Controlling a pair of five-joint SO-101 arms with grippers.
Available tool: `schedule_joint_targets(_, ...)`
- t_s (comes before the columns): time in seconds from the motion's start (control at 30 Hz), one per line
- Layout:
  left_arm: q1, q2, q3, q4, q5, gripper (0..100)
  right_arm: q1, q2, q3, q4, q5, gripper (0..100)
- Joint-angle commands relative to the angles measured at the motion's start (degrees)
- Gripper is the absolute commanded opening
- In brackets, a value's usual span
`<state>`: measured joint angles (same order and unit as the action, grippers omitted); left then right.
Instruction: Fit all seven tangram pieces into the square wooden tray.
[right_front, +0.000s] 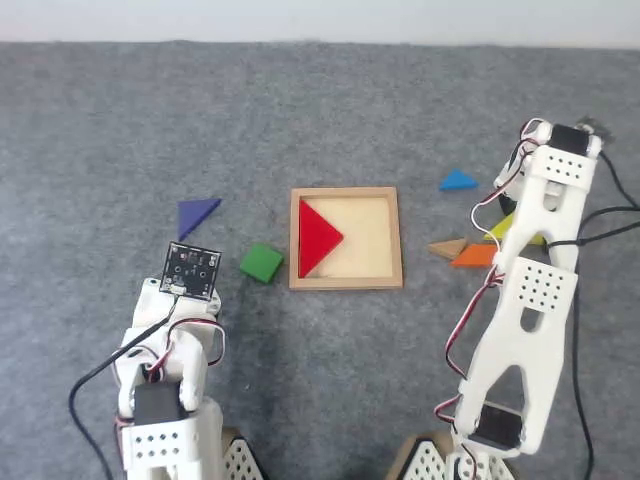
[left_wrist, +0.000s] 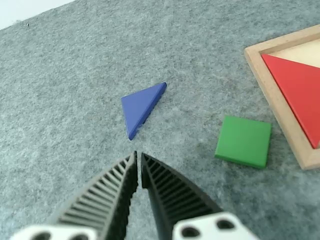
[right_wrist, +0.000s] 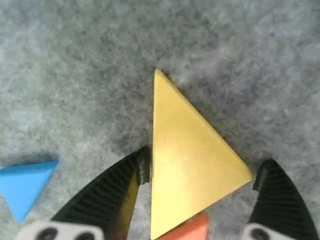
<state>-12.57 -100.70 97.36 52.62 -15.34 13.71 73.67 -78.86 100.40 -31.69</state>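
The square wooden tray (right_front: 345, 282) lies mid-table with a red triangle (right_front: 318, 238) in its left half. To its left are a green square (right_front: 261, 263) and a dark blue triangle (right_front: 197, 212). My left gripper (left_wrist: 138, 157) is shut and empty, with the dark blue triangle (left_wrist: 142, 106) just beyond its tips and the green square (left_wrist: 243, 141) off to one side. My right gripper (right_wrist: 205, 170) is open, one finger on each side of a yellow triangle (right_wrist: 187, 160) flat on the mat. One finger (right_wrist: 120, 192) touches the triangle's edge.
Right of the tray lie a light blue triangle (right_front: 458, 181), a tan triangle (right_front: 447, 247) and an orange piece (right_front: 474, 256). The orange piece (right_wrist: 190, 227) touches the yellow triangle's corner. The right arm (right_front: 530, 290) hides part of the yellow piece (right_front: 503, 228). Grey felt covers the table.
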Motion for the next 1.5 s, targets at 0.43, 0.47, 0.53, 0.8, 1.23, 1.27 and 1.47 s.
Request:
schedule_joint_targets(0.43,-0.4,-1.4,-0.8,0.4,-0.6,1,-0.7,-0.7,-1.9,1.5,1.2,25.8)
schedule_joint_targets(0.47,-0.4,-1.4,-0.8,0.4,-0.6,1,-0.7,-0.8,-1.9,1.7,1.2,25.8)
schedule_joint_targets(0.53,-0.4,-1.4,-0.8,0.4,-0.6,1,-0.7,-0.9,-2.0,1.8,1.2,25.7)
schedule_joint_targets(0.8,-0.4,-1.4,-0.8,0.4,-0.6,1,-0.7,-4.6,-2.0,2.3,1.3,25.7)
schedule_joint_targets(1.23,-0.4,-1.4,-0.8,0.4,-0.6,1,-0.8,-12.6,0.6,2.7,1.5,25.6)
schedule_joint_targets(1.27,-0.4,-1.4,-0.8,0.4,-0.6,1,-0.8,-14.0,1.8,2.7,1.5,25.6)
schedule_joint_targets(1.47,-0.4,-1.4,-0.8,0.4,-0.6,1,-2.9,-28.4,16.0,2.7,0.8,25.6)
